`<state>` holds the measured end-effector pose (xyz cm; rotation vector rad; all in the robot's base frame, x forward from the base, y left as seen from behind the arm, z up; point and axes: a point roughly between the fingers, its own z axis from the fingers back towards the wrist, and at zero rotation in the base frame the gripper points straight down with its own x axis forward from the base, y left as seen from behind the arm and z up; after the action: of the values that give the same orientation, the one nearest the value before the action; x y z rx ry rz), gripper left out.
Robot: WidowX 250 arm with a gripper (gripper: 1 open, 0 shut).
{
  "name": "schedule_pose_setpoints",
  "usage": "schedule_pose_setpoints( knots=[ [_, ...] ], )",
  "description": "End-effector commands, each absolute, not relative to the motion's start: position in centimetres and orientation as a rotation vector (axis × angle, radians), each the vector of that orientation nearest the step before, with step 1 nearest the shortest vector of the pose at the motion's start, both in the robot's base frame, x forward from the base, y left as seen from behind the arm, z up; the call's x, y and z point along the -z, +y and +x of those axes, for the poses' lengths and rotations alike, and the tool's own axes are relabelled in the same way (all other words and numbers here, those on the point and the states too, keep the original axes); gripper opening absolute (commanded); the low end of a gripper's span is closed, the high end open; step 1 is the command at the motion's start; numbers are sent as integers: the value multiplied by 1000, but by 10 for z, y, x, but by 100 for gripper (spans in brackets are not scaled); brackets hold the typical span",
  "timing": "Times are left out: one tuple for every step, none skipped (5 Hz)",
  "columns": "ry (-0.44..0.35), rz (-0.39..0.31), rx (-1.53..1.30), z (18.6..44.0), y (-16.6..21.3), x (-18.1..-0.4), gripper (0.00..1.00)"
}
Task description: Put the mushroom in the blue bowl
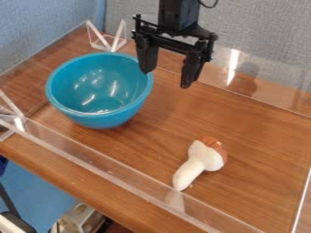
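1. Bowl: on the surface, just left of and below the end effector.
2. End effector: released, empty, pointing down.
3. Mushroom: lying on its side, well apart toward the camera; the rounded stem may roll from a shallow pinch.

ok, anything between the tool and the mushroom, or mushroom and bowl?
Nothing visible. Bare wooden tabletop separates the open tool from the small cream-stemmed, brown-capped toy mushroom, and the mushroom from the glossy blue plastic bowl.
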<state>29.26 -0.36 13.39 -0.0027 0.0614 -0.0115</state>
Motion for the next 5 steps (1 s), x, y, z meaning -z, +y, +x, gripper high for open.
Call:
schedule_pose_setpoints(
  knots=[
    [60,-8,111,280,-20,-134,100],
    [65,-22,177,272,-42,-116,100],
    [78,-29,241,264,-66,-84,100],
    [92,-22,294,257,-69,-44,100],
    [107,0,361,250,-66,-31,100]
  ],
)
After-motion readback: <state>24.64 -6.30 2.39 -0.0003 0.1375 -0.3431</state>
